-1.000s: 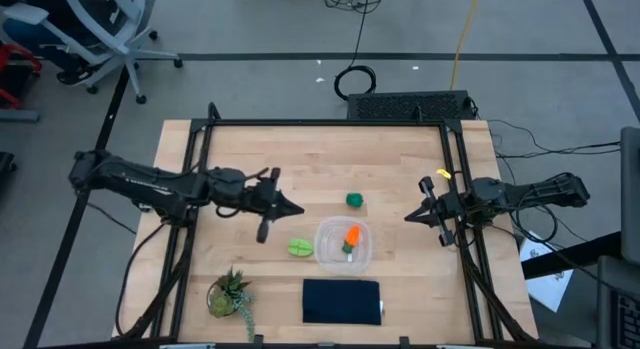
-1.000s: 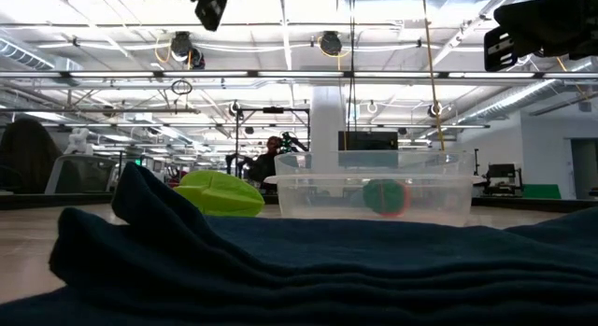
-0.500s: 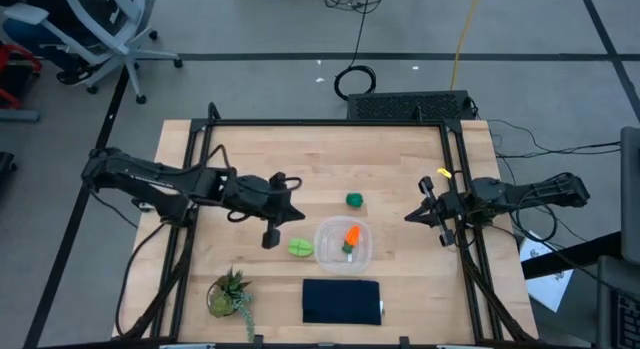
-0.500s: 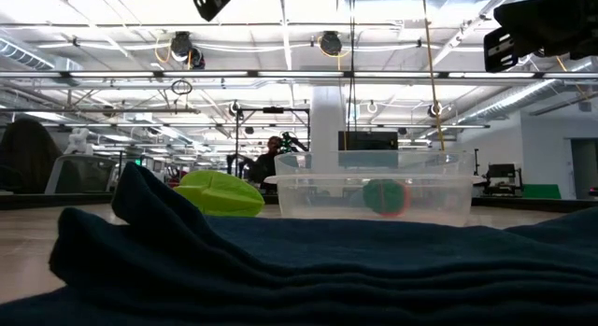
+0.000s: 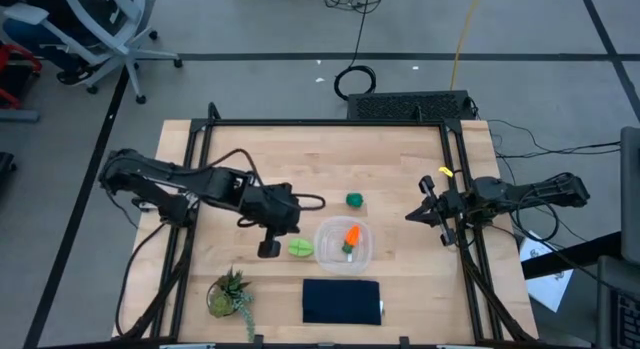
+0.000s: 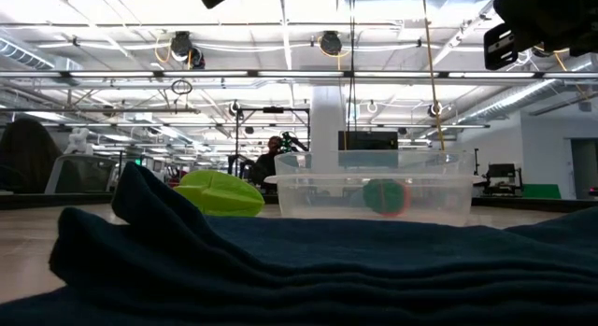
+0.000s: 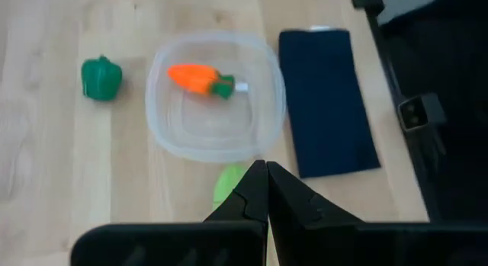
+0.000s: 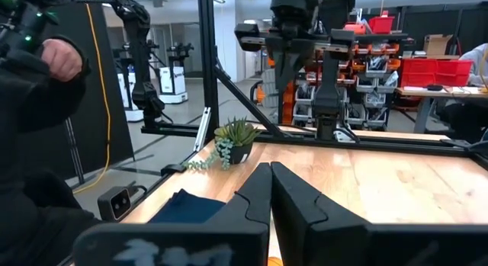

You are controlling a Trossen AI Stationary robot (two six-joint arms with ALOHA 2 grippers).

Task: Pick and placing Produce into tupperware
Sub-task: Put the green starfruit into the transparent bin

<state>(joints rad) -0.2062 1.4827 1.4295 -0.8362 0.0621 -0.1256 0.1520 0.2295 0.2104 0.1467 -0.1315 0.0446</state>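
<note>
The clear tupperware (image 5: 343,244) sits mid-table with the orange carrot (image 5: 351,237) lying inside it, as the left wrist view also shows (image 7: 200,77). The light green leafy piece (image 5: 300,247) lies on the wood just left of the tupperware. The dark green round piece (image 5: 354,199) rests on the wood beyond it. My left gripper (image 7: 267,173) is shut and hovers above the leafy piece (image 7: 229,184), pointing down. My right gripper (image 8: 269,173) is shut and waits by the table's right edge (image 5: 420,214).
A dark navy cloth (image 5: 342,301) lies at the near edge, in front of the tupperware. A spiky potted plant (image 5: 230,292) stands at the near left. Bare wood stretches across the far half of the table (image 5: 320,159). A black frame rims the table.
My left gripper has moved toward the table's near edge, over to the leafy piece, and has tipped to point down at the table. The produce and the tupperware have stayed where they were.
</note>
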